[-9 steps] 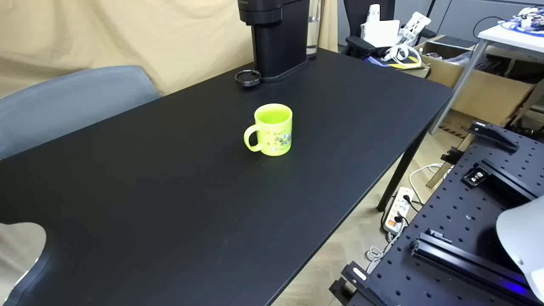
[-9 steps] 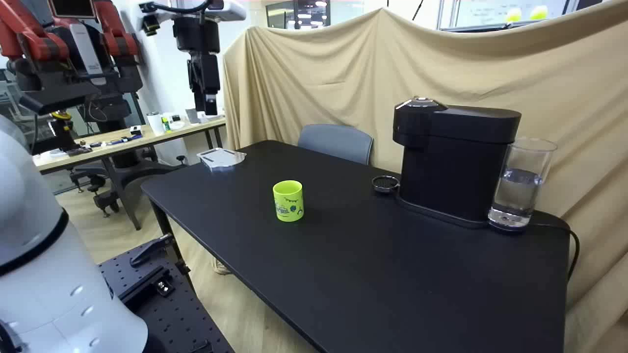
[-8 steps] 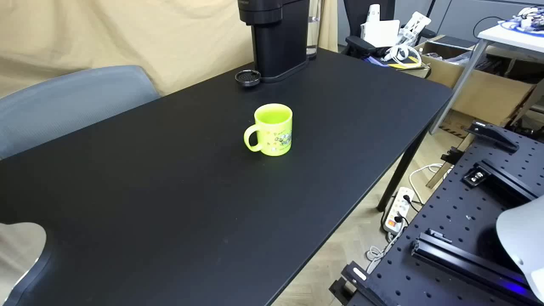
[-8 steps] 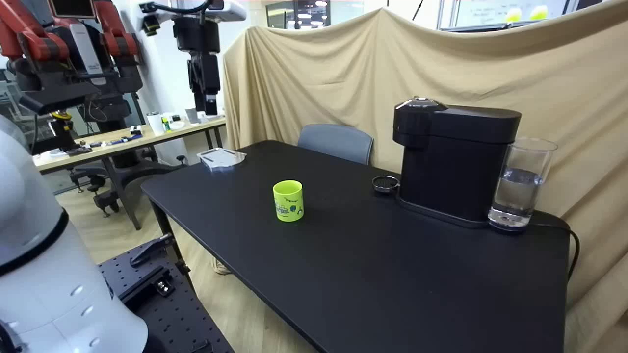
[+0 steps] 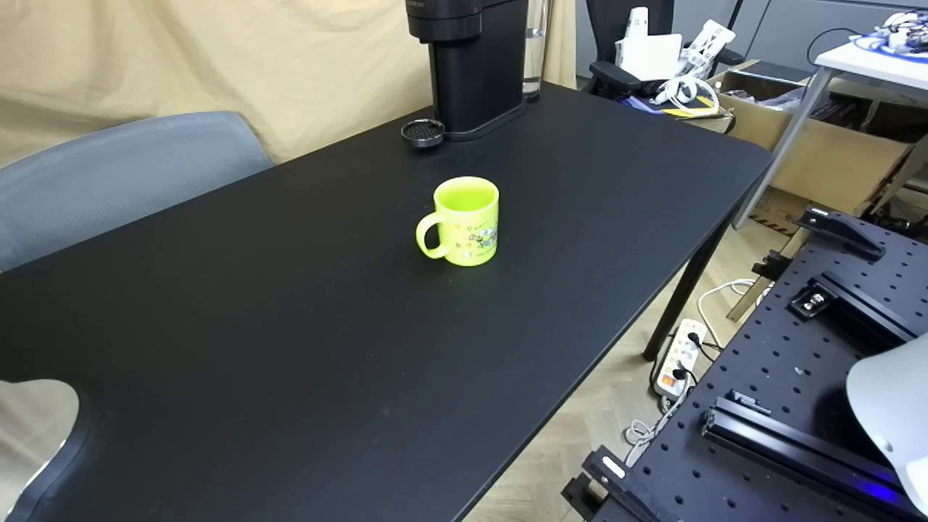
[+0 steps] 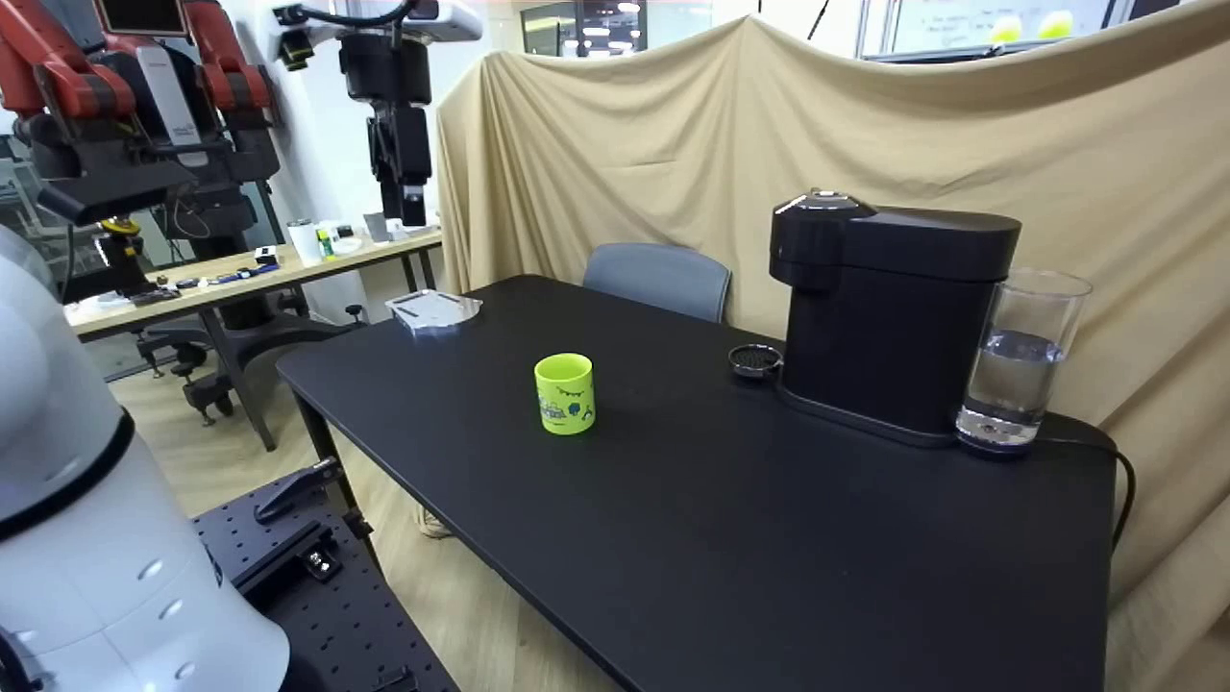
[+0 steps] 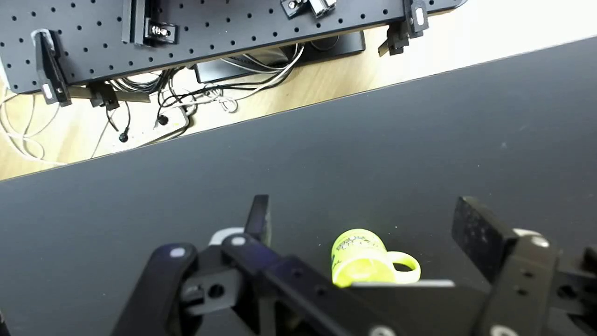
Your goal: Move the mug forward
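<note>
The lime-green mug point(image 5: 470, 228) stands upright on the black table point(image 5: 290, 362), with its loop handle on the left in this exterior view. It also stands there in an exterior view point(image 6: 565, 399), handle hidden behind it. In the wrist view the mug point(image 7: 357, 247) lies beyond and between my two fingers, its handle to the right; the gripper's body hides its lower part. My gripper point(image 7: 363, 205) is open with a wide gap and holds nothing. In an exterior view my gripper point(image 6: 405, 202) hangs high, up and left of the mug, well apart from it.
A black coffee machine point(image 6: 884, 327) with a water tank point(image 6: 1019, 375) stands at the table's back, its drip tray point(image 6: 755, 359) in front. A pale plate point(image 6: 432, 309) lies at a far corner. A grey chair point(image 5: 138, 181) is behind. My base stands on a pegboard point(image 5: 819, 362) beyond a floor gap.
</note>
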Robot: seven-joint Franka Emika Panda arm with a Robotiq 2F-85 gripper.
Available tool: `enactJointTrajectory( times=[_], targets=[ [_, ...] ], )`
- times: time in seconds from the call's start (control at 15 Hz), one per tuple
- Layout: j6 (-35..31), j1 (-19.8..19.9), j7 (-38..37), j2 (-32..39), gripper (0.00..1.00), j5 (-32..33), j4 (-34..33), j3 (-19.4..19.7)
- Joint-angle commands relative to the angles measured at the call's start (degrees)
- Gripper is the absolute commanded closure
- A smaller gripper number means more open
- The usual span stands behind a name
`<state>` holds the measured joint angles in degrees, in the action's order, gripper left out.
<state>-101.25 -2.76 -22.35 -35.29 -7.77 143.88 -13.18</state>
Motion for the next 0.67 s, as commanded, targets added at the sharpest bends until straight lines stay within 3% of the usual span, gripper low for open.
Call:
enactJointTrajectory(
  times=[0.0, 0.27, 0.6],
  targets=[
    [0.06, -0.44, -0.20, 0.08, 0.00, 0.23, -0.07, 0.39],
    [-1.99, 0.43, 0.50, 1.30, 0.00, 1.44, -0.19, 0.91],
    [-12.72, 4.22, 4.46, 9.23, 0.00, 8.69, -1.63, 4.40]
  ],
)
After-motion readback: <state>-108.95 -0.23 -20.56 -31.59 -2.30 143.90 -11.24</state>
